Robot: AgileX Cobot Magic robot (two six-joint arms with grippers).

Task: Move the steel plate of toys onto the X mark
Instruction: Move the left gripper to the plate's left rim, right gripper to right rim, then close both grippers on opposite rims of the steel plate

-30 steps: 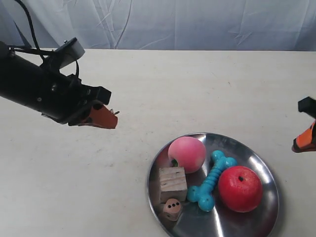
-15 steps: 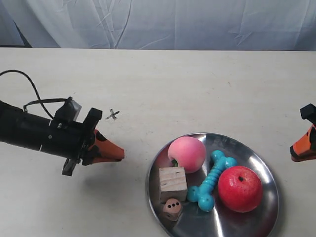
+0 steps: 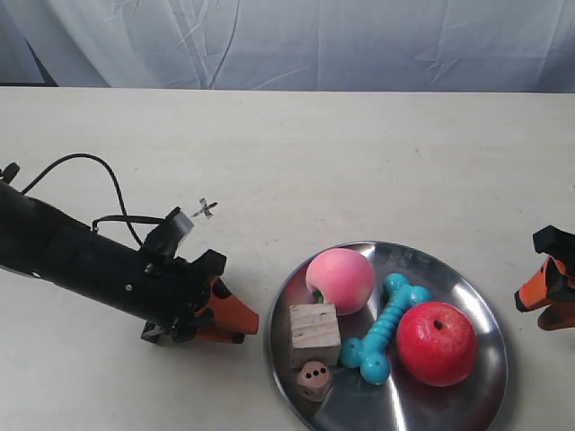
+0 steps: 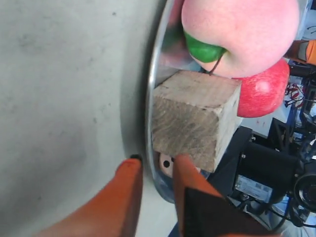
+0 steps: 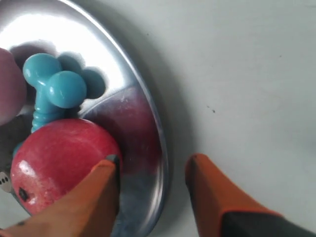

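You have bare table between the plate [image 3: 449,278] and the X [image 3: 206,208]; only the left arm [image 3: 99,265] lies beside that path. Inside the plate's rim, the cube [image 3: 314,335] and apple [image 3: 437,343] crowd the edge, leaving narrow gaps.

Lower rim of the steel plate [image 3: 449,274] cut by the exterior view's bottom edge, die [image 4: 167,164] mostly hidden behind the wooden cube [image 4: 195,118] in the left wrist view, apple [image 4: 264,91] partly behind the peach [image 4: 242,34], X mark [image 3: 206,208] strokes too small to tell
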